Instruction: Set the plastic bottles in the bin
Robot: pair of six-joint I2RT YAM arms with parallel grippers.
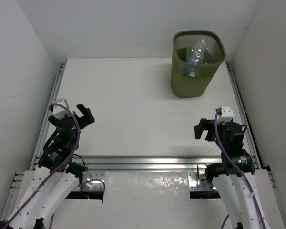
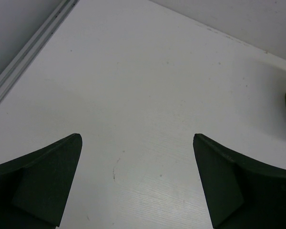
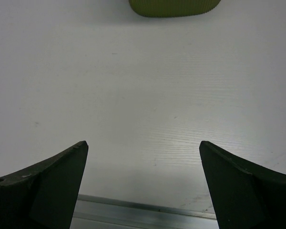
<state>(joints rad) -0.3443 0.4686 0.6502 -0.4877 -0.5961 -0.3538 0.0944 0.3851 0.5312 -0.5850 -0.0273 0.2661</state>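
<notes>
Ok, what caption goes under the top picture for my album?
Both hands, left hand and right hand, open and empty; plastic bottles inside the bin.

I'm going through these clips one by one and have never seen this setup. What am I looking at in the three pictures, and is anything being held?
The overhead picture looks down on a white table with two robot arms bolted at its near edge. Each arm ends in a two-finger gripper: the left gripper and the right gripper. The other two pictures come from cameras on the wrists, so the dark shapes at their bottom corners are each arm's own fingers. Both grippers are open and hold nothing. At the far right of the table stands a green bin with plastic bottles inside. No bottles show on the table itself.
</notes>
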